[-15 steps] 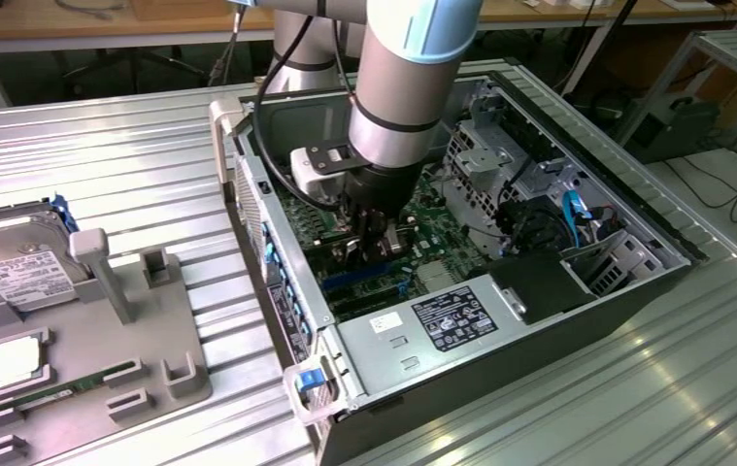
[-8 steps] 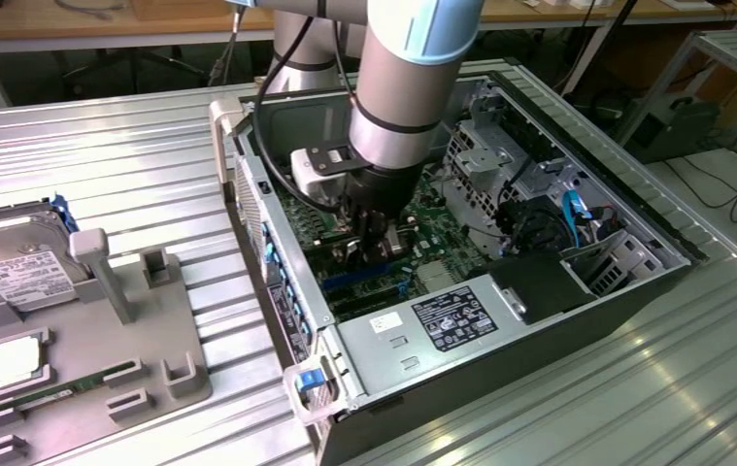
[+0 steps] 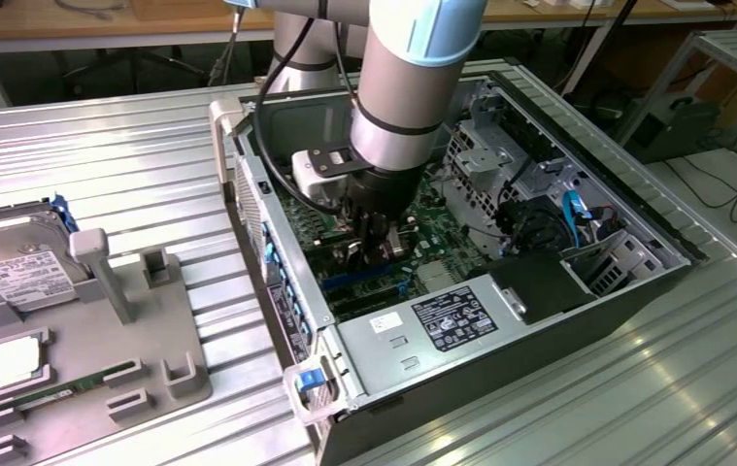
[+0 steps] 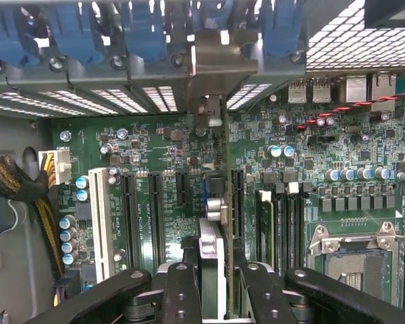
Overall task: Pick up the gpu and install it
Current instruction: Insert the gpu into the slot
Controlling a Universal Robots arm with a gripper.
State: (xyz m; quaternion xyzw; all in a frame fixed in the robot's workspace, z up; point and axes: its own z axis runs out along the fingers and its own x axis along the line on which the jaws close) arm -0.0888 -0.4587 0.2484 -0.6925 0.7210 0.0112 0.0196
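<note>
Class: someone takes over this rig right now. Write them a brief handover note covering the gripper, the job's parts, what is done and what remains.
Gripper: shut on the gpu, held edge-on, down inside the open computer case.
Gpu: picked up, over the motherboard, in line with the expansion slots; its bracket end points toward the rear slot openings.
Done: pickup and carry into the case.
Left: whether the card is seated cannot be told; treat seating and release as open.
Hard drive sits on the grey holder.
</note>
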